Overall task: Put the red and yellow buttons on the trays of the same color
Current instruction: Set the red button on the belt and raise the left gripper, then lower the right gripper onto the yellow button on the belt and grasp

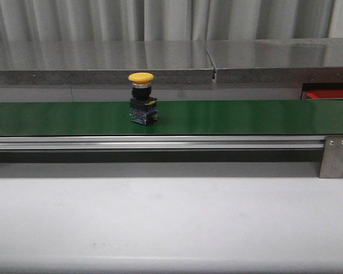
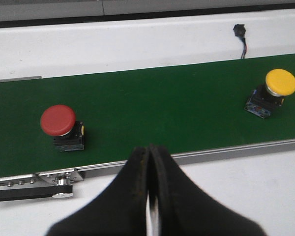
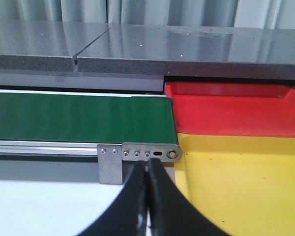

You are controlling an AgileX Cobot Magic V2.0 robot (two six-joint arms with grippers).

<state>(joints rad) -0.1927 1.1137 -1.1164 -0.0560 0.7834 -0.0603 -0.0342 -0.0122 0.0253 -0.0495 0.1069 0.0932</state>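
White table surface (image 1: 171, 222): nearest the robot, bare and pale, running the full width of the front view.

Left gripper (image 2: 149, 162): black fingers pressed together, clenched on nothing, hanging over the near edge of the belt. Seen only in the left wrist view.

Right gripper (image 3: 147, 172): black fingers likewise closed tip to tip, holding nothing, in front of the belt's right end bracket (image 3: 137, 156). Seen only in the right wrist view.

Aluminium side rail (image 1: 154, 142): silver, along the near edge of the belt, ending at a metal bracket at the right.

Green conveyor belt (image 1: 246, 117): long, dark green, crossing the scene left to right beyond the white surface.

Yellow button (image 1: 141, 78): domed yellow cap on a black and clear switch body, standing upright on the belt, a little left of centre in the front view. It touches nothing but the belt.

Red button (image 2: 58, 120): domed red cap on a black body, also upright on the belt, well apart from the yellow one. Shown only in the left wrist view.

Yellow tray (image 3: 246, 187): just past the right end of the belt, nearer side.

Red tray (image 3: 236, 110): directly behind the yellow tray, touching it edge to edge; a sliver shows at the far right of the front view. Neither tray shows a button in its visible part.

Grey counter (image 1: 160, 60): stone-like slabs beyond the belt.

Pale curtain (image 1: 160, 20): farthest back.
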